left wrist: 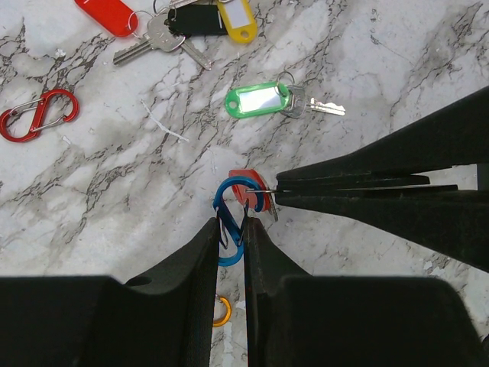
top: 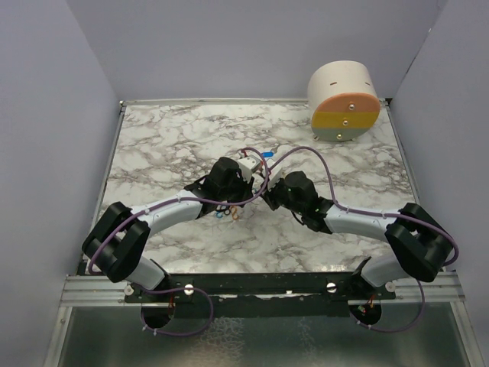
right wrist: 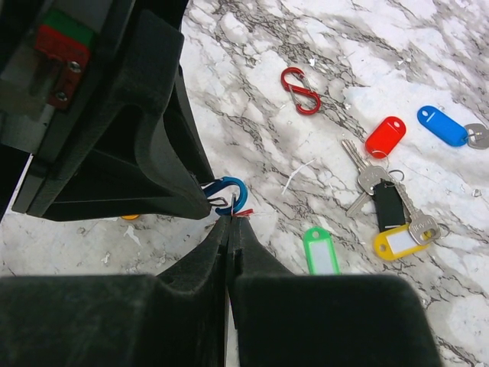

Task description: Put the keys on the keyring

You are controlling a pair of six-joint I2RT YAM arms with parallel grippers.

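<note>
My left gripper is shut on the blue S-shaped loop of the keyring, holding it well above the marble. My right gripper reaches in from the right and is shut on the red key, whose head lies against the blue loop's upper end. In the right wrist view the shut right gripper touches the blue loop with a sliver of red at its tips. A separate red loop lies to the left. An orange loop lies under my left fingers. From the top both grippers meet mid-table.
A green-tagged key lies just beyond the grippers. A bunch with red, black and yellow tags and a blue tag lie farther off. A round drum stands at the table's back right. Walls close in the table.
</note>
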